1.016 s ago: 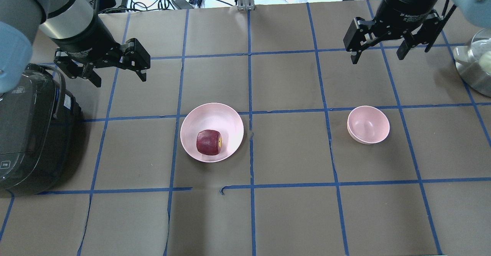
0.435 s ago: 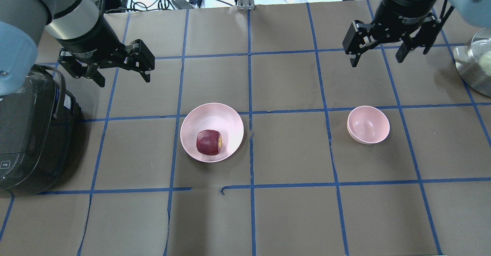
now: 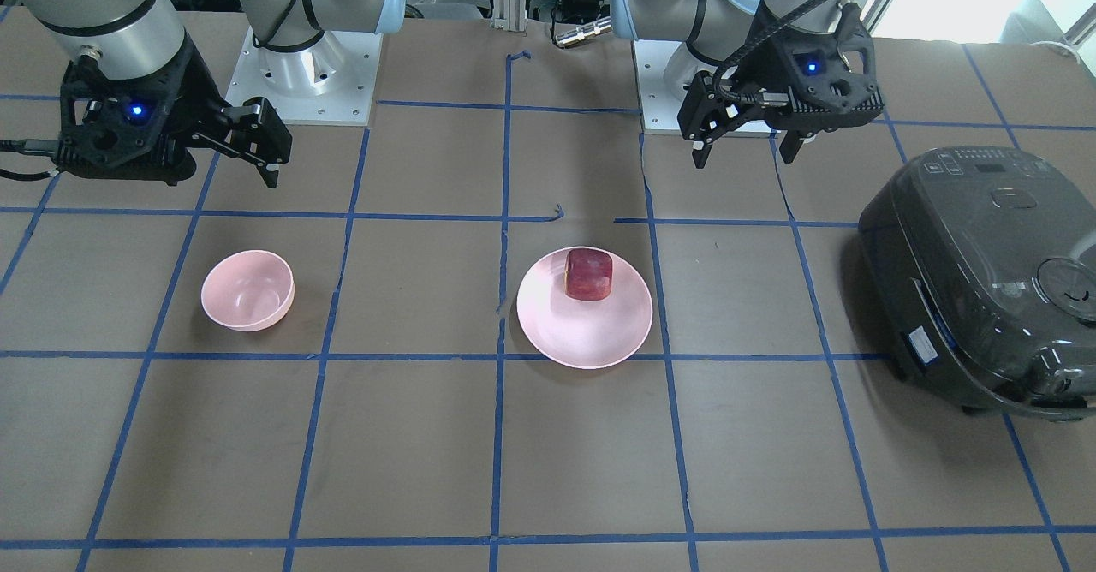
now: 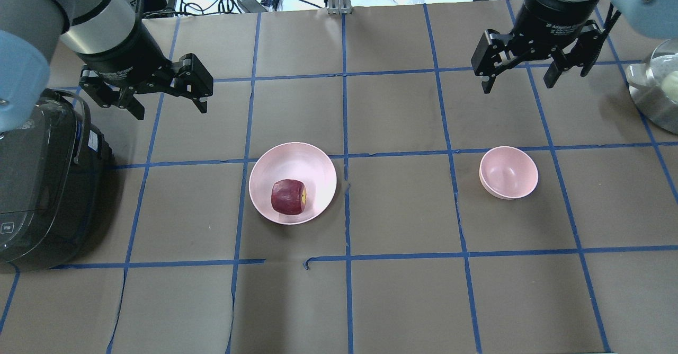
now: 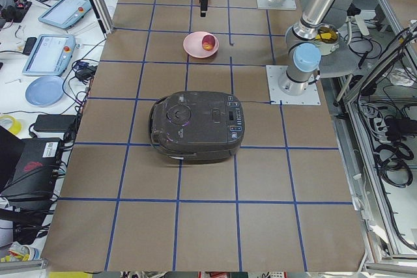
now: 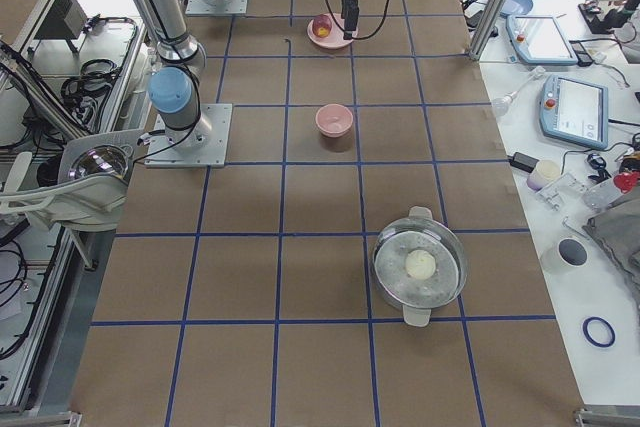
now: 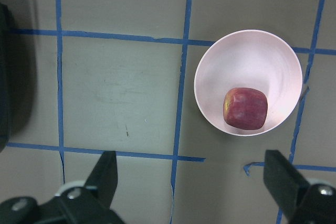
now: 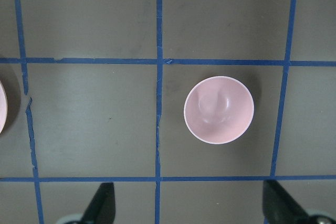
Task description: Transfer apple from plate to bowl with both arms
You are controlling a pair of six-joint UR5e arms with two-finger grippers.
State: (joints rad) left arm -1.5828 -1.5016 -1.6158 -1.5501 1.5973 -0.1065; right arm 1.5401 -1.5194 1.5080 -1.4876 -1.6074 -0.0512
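The dark red apple (image 4: 288,197) lies on the wide pink plate (image 4: 296,158), left of the table's middle. It also shows in the left wrist view (image 7: 245,109) and the front view (image 3: 589,274). The small pink bowl (image 4: 508,173) stands empty to the right and shows in the right wrist view (image 8: 219,109). My left gripper (image 4: 170,111) is open and empty, hovering beyond and left of the plate. My right gripper (image 4: 518,86) is open and empty, hovering beyond the bowl.
A black rice cooker (image 4: 42,184) stands at the left edge, close to my left arm. A steel pot (image 4: 654,94) stands at the right edge. Cables and devices lie beyond the table's far edge.
My left gripper and my right gripper have barely moved. Both stay open. The apple, plate and bowl have not moved.
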